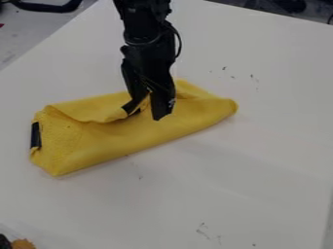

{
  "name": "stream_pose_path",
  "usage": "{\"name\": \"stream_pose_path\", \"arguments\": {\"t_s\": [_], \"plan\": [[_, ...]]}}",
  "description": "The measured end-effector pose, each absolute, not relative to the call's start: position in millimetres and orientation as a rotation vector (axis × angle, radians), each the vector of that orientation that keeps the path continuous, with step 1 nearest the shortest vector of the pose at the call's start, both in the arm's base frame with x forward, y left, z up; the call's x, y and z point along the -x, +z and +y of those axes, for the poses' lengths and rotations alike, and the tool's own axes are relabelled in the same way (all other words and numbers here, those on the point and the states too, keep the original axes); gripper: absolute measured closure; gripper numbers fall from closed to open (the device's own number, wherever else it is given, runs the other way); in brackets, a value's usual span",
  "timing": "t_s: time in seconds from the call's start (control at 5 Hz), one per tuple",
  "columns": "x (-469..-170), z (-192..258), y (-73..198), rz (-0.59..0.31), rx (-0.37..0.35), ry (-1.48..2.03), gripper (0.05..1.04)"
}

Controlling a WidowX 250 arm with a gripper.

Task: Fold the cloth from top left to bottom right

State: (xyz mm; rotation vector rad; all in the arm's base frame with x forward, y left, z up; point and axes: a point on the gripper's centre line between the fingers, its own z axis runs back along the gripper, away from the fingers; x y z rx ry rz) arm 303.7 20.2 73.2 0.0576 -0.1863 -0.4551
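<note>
My arm (146, 41) comes in from 12 o'clock, and my gripper (144, 113) hangs down over the middle of the cloth (117, 138), a little to the 11 o'clock side of the view's centre. My fingers (162, 102) are parted, one at 9 o'clock and the other at 3, with yellow cloth showing in the gap between them. The tip toward 9 is right by the edge of a folded-over flap; whether it touches the fabric I can't tell.

The cloth lies on the counter (260, 146) as a long, folded bundle, running from 8 o'clock up to 2 o'clock. Its flap lies along the side toward 11 o'clock, and the smooth long side faces 5. A dark tag (36, 135) sits on its 9 o'clock end.

Small dark marks dot the counter between 1 and 2 o'clock and again toward 5. Something orange-brown (23, 244) pokes in at the 7 o'clock corner, and a black curved thing (48, 7) lies beyond the counter toward 11.
</note>
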Motion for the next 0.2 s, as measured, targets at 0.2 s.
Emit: {"name": "stream_pose_path", "arguments": {"t_s": [0.2], "plan": [[-304.0,19.2,73.3,-0.193,-0.043,-0.503,0.083]]}}
